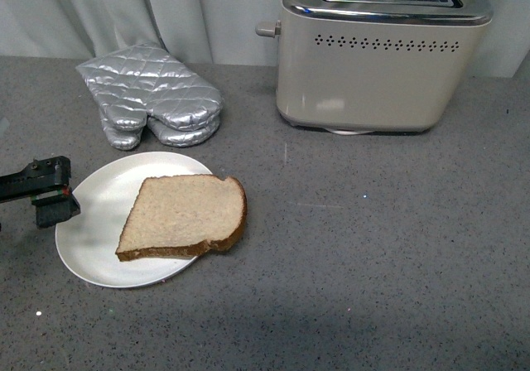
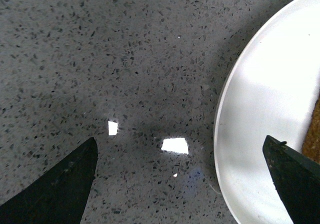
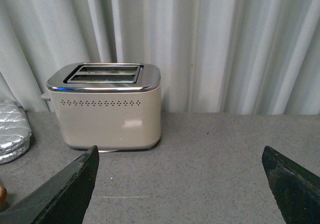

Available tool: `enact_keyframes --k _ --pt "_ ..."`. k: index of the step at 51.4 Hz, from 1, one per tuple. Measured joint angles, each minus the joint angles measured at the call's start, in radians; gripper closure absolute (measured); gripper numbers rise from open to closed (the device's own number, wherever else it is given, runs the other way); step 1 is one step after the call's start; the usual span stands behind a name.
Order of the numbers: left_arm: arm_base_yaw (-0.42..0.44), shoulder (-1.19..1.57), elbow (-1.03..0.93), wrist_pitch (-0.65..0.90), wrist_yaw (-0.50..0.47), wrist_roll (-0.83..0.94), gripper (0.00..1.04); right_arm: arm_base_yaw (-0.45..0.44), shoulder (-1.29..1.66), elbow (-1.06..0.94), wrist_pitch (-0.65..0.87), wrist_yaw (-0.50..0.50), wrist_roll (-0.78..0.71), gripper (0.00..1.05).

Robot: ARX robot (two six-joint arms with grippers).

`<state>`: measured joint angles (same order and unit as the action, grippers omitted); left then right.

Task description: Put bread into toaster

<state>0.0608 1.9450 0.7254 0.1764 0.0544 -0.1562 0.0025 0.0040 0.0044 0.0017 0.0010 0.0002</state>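
Observation:
The bread [image 1: 186, 216], a light brown slice with a darker crust, lies flat on a white plate [image 1: 87, 226] at the front left. The cream toaster [image 1: 373, 65] with a chrome top stands upright at the back right, both slots empty. My left gripper [image 1: 56, 194] is open and empty, low at the plate's left rim. In the left wrist view the left gripper [image 2: 180, 143] straddles the plate rim [image 2: 235, 109], with a sliver of bread [image 2: 314, 136] at the edge. My right gripper [image 3: 180, 151] is open and empty, facing the toaster [image 3: 107, 109] from a distance.
A silver quilted oven mitt [image 1: 153, 98] lies behind the plate, left of the toaster; it also shows in the right wrist view [image 3: 12, 129]. A grey speckled counter [image 1: 373, 247] spreads between plate and toaster. A pale curtain [image 3: 225, 44] hangs behind.

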Motion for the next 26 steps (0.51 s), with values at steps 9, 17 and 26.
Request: enact_keyframes --k 9,17,26 --pt "-0.025 0.057 0.032 -0.014 0.002 -0.007 0.19 0.000 0.000 0.000 0.000 0.000 0.000 0.10" --pt "-0.035 0.079 0.053 -0.021 0.011 -0.047 0.48 0.000 0.000 0.000 0.000 0.000 0.000 0.10" --pt "-0.044 0.085 0.064 -0.037 0.040 -0.089 0.79 0.000 0.000 0.000 0.000 0.000 0.000 0.10"
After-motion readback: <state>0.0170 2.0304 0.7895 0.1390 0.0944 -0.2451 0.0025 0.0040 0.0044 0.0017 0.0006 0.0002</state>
